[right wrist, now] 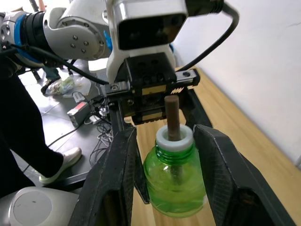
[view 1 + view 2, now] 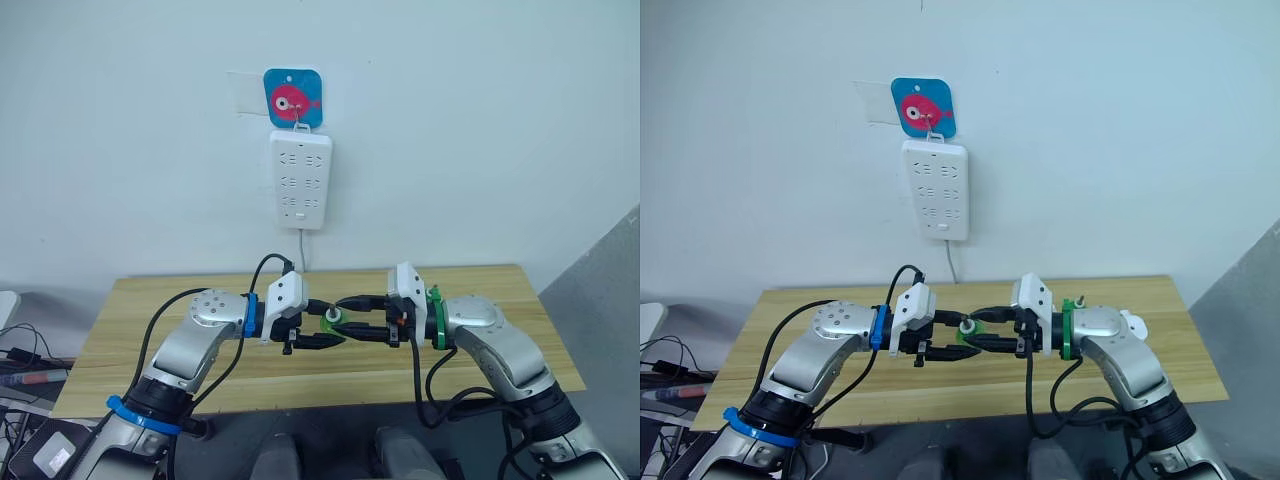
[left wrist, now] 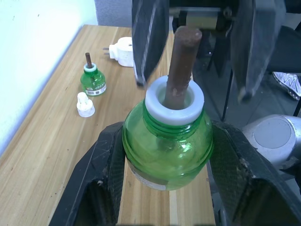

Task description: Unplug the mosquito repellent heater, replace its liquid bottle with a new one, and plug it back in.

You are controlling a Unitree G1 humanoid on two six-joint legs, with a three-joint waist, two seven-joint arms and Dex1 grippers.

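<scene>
A squat green bottle [image 3: 167, 150] with a white collar and a bare brown wick stands upright between the fingers of my left gripper [image 2: 322, 332], which is shut on its body above the table's front edge. My right gripper [image 2: 352, 318] faces it from the other side, open, its fingers [image 3: 149, 42] flanking the wick without touching it. A second green bottle [image 3: 93, 81] with a bare wick stands on the table, a loose white cap [image 3: 85, 104] beside it. I cannot tell which bottle is the new one. The white heater [image 3: 126, 51] lies unplugged on the table beyond them.
A long white power strip [image 2: 300, 180] hangs on the wall above the wooden table [image 2: 150, 310], under a blue fish hook, its cord running down behind the table. Cables and clutter lie on the floor to the left.
</scene>
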